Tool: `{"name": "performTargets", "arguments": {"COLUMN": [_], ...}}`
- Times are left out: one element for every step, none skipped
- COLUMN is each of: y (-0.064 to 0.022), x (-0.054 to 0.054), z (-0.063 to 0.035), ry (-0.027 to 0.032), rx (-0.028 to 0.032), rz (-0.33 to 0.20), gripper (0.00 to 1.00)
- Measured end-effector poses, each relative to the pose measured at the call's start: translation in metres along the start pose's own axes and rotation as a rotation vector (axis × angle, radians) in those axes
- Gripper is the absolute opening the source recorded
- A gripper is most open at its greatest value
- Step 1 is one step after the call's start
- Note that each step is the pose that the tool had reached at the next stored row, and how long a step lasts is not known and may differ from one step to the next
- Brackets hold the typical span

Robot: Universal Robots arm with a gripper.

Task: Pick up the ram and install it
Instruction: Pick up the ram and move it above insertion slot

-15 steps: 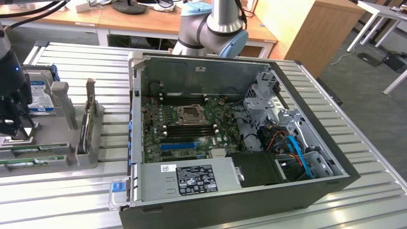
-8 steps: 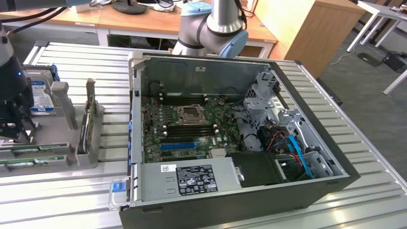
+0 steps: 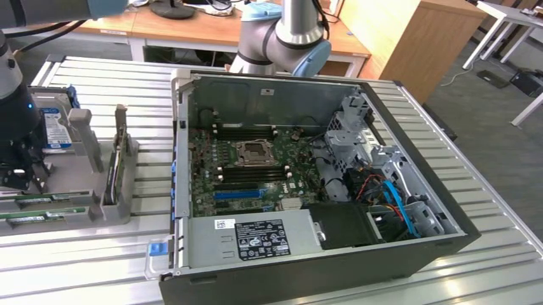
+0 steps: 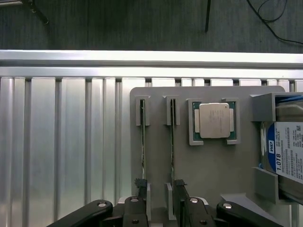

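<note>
released pincer [image 4: 159, 183] poised over the grey fixture [image 4: 213, 165]
jaws spread wide above the ram [image 4: 172, 142], standing on edge in its slot at the exterior view's lower left, well apart from the computer case [image 3: 339, 283]; a twin stick [image 4: 143, 142] sits just beside it, so a descending finger could strike an edge, or the jaws could trap both.

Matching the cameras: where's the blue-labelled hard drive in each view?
Exterior view: the hard drive stands upright in the grey holder, at the exterior view's far left, left of the open PC case.
Wrist view: the hard drive is cut by the picture's edge, between grey brackets, beside the CPU.
Shared landmark: the grey holder on the ribbed metal table.
</note>
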State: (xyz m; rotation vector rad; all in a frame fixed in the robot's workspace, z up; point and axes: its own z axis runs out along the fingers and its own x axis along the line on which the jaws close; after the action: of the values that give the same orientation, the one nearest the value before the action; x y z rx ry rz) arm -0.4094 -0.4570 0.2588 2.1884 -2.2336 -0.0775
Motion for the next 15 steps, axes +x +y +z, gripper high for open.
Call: {"name": "performTargets", "arguments": {"y": [0.0, 0.0001, 0.0002, 0.0001, 0.0001, 0.0001, 0.0001, 0.0001, 0.0001, 0.0001, 0.0, 0.0, 0.0, -0.0001, -0.0002], "x": [0.0, 0.0004, 0.0016, 0.0033, 0.005, 0.0061, 0.0062, 0.0063, 0.0063, 0.0063, 0.0063, 0.0064, 0.0065, 0.0068, 0.007], "z": [0.0, 0.0001, 0.0001, 0.0, 0.0, 0.0, -0.0001, 0.0, -0.0001, 0.0001, 0.0011, 0.0024, 0.0039, 0.0055, 0.0071], "ry": [0.0, 0.0, -0.0001, 0.0, -0.0001, 0.0, -0.0001, -0.0001, -0.0001, -0.0001, -0.0002, -0.0001, -0.0001, -0.0001, -0.0001], "rx": [0.0, 0.0001, 0.0002, 0.0001, 0.0001, 0.0001, 0.0001, 0.0001, 0.0001, 0.0001, 0.0003, 0.0002, 0.0002, 0.0002, 0.0002], "rz": [0.0, 0.0, 0.0, 0.0, 0.0, 0.0, 0.0, 0.0, 0.0, 0.0, 0.0, 0.0, 0.0, 0.0, 0.0], "gripper": [0.36, 0.36, 0.36, 0.36, 0.36, 0.36, 0.36, 0.36, 0.36, 0.36, 0.36, 0.36, 0.36, 0.36, 0.36]}}
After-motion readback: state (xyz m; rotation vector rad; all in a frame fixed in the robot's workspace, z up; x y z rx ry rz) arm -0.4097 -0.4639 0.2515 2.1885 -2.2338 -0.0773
